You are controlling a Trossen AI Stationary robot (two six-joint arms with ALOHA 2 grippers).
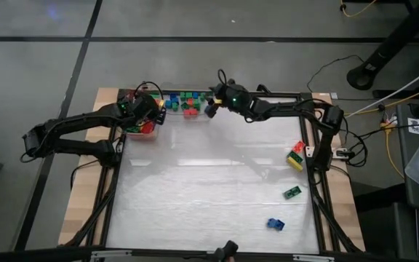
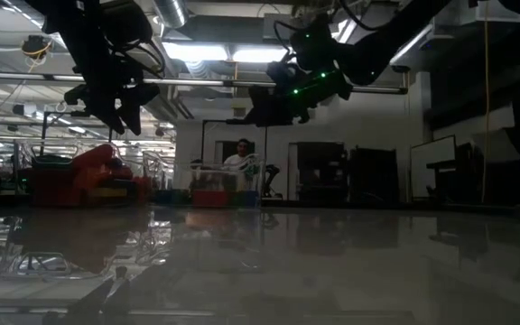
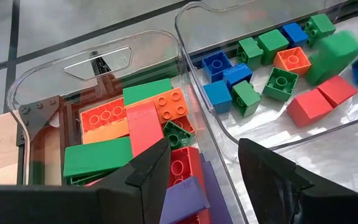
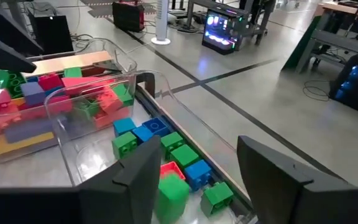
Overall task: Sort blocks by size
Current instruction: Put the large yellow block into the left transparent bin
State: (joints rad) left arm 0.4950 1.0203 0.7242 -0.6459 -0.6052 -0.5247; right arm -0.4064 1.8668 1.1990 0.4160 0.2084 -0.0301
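High view first: what is the biggest thing?
- The table (image 1: 209, 189), pale and glossy, with both dark arms reaching to its far edge.

Where are the blocks?
- Mostly in two clear bins there. The long blocks (image 3: 114, 155), orange, green, red and purple, fill the corner bin (image 3: 17, 99). The short blocks (image 3: 247, 74), blue, green, orange and red, lie in the second bin (image 3: 191, 56) just beside it.

And the fingers?
- The left arm's fingers (image 3: 148, 177) hang over the corner bin, apart, clamping nothing. The right arm's fingers (image 4: 135, 180) hang over the second bin, also apart; a green block (image 4: 173, 190) shows just by one finger, not clamped.

Anything loose?
- A yellow, red and green cluster (image 1: 295, 154) at the table's right edge, then a green piece (image 1: 292, 192) and a blue piece (image 1: 275, 224) nearer the front.
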